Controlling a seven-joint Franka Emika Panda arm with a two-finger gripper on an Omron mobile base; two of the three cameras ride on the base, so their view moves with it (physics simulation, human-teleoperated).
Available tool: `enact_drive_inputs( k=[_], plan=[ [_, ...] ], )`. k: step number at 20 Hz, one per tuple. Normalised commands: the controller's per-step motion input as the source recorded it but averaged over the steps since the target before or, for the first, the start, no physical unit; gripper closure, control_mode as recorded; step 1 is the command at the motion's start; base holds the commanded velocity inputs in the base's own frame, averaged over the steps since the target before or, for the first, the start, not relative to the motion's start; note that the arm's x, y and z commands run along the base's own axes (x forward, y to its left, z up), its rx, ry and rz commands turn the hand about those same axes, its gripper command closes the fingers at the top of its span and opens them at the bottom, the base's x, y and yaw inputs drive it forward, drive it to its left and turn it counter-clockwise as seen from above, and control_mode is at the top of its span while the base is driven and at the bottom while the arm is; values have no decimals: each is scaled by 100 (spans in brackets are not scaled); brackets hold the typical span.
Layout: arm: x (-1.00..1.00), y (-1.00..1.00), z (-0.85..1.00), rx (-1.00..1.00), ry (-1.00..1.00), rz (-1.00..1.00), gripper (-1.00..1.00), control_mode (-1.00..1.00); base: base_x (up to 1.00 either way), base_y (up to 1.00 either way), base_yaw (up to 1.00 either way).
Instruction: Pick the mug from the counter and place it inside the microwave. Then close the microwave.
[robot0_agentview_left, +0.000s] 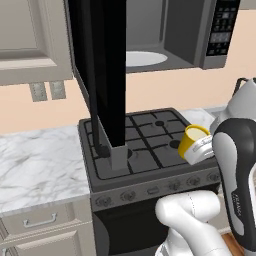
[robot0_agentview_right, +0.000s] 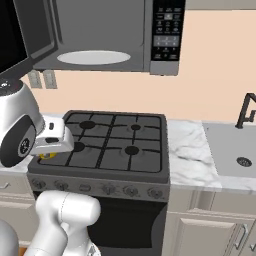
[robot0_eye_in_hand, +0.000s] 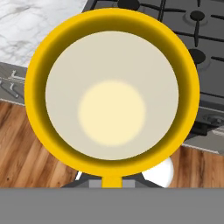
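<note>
**Mug lifted, carried toward the open microwave**

Mug-bound microwave (robot0_agentview_left: 170, 40) first: it hangs over the range with its dark door (robot0_agentview_left: 102, 70) swung wide toward me, hanging edge-on in front of the stovetop in the left base view. That leaves the grey cavity and the white turntable (robot0_agentview_right: 93, 57) exposed, which is where my load has to go. The button panel (robot0_agentview_right: 167, 30) sits at the right of the opening.

Below it, the black gas stovetop (robot0_agentview_right: 115, 140) lies between two stretches of white marble counter (robot0_agentview_left: 40, 160); a sink (robot0_agentview_right: 235, 150) is set into the right-hand stretch.

The yellow mug (robot0_agentview_left: 194, 142) is off the counter, in the air above the stove's front right corner as the left base view shows it, tipped on its side with its mouth facing toward my wrist. In the hand view I look straight into its pale interior (robot0_eye_in_hand: 111, 94).

My gripper (robot0_eye_in_hand: 112, 183) is pinched nearly closed on the mug's handle, one finger on each side of it by my reckoning, which explains the tilt. I judge the lift done and the raise to the cavity ahead; the hanging door is the obstacle to steer around.
</note>
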Motion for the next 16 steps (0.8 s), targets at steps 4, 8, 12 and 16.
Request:
enact_drive_inputs(
  k=[4,8,12,16],
  plan=[
    [0,0,0,0,0,0,100,100,0,0,0],
    [0,0,0,0,0,0,100,100,0,0,0],
    [0,0,0,0,0,0,100,100,0,0,0],
    [0,0,0,0,0,0,100,-100,0,0,0]
  ],
)
